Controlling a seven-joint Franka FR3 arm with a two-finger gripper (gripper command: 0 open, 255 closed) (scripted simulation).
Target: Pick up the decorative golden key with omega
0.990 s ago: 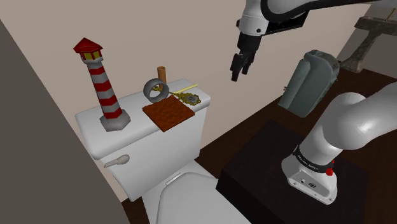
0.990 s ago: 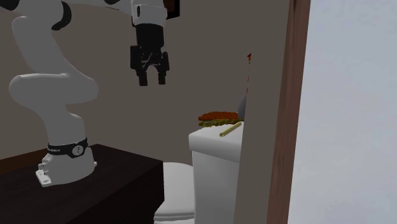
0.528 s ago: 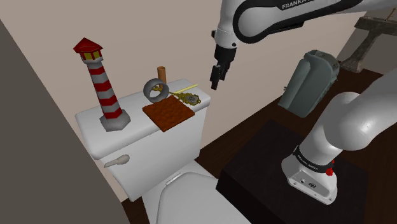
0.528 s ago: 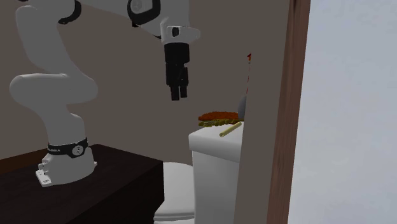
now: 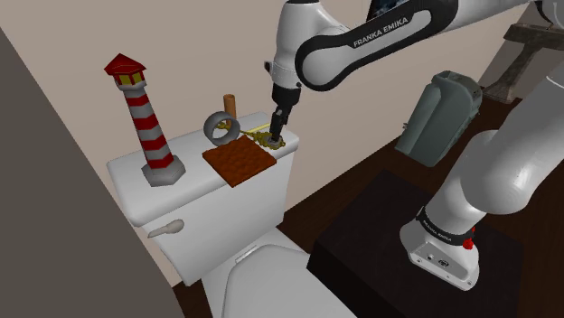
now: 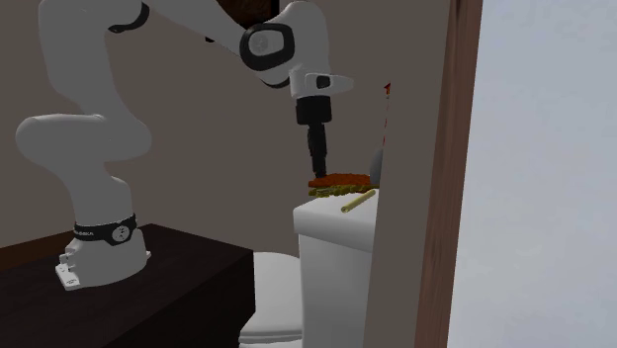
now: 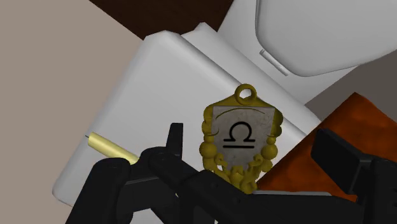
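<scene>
**While the key lay flat on the tank lid, the tool hung open over it: grasp not yet made**

From the shoulder view's left, the toilet tank lid carried a striped lighthouse, a grey ring and a brown studded plate. The golden key lay just beside the plate, near the lid's right end. The tool was low over the key's head. In the wrist view its fingers were apart, straddling the omega plaque without clasping it. The reach looked done. Closing and lifting remained.
</scene>
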